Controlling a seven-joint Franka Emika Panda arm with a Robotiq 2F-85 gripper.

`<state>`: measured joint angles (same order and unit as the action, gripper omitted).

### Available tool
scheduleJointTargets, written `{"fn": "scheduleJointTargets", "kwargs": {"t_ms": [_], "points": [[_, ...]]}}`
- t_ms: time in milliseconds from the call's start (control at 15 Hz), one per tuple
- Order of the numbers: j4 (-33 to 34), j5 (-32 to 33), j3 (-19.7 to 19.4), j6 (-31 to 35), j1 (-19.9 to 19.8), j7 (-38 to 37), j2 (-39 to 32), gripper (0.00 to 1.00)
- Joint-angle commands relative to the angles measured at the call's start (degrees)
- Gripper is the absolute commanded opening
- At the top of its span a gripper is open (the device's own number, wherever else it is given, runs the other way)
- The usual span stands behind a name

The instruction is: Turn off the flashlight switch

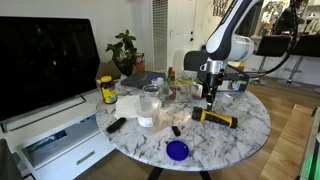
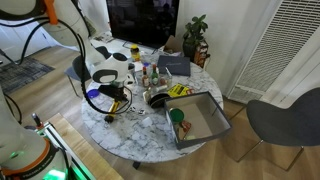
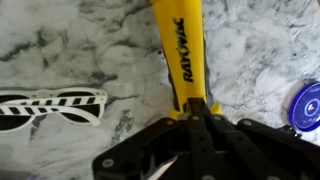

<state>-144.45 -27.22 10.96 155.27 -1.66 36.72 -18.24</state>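
Holding jaws clenched, empty, tips sitting over near end of flashlight (image 3: 181, 50) lying lengthwise straight ahead on counter (image 3: 60, 40)

The arm (image 1: 236, 28) was glossy white with black joint bands in both exterior views. In the wrist view the claw (image 3: 196, 108) was matte black, its linkages fanning toward 4 and 8 o'clock.

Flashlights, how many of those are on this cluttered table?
1. The yellow flashlight lies on the marble table under the gripper, between white sunglasses and a blue lid in the wrist view. The clutter behind could hide others.
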Motion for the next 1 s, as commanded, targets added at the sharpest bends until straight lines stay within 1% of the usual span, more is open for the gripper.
{"fn": "scheduleJointTargets", "kwargs": {"t_ms": [0,533,933], "points": [[0.7,2.4,1.1,0.4,-1.9,-1.4,-1.5,0.00],[0.5,2.6,2.7,-0.7,-3.7,-0.8,-0.8,0.00],[0.9,2.9,3.0,-0.9,-4.1,-1.1,-1.2,0.00]]}}
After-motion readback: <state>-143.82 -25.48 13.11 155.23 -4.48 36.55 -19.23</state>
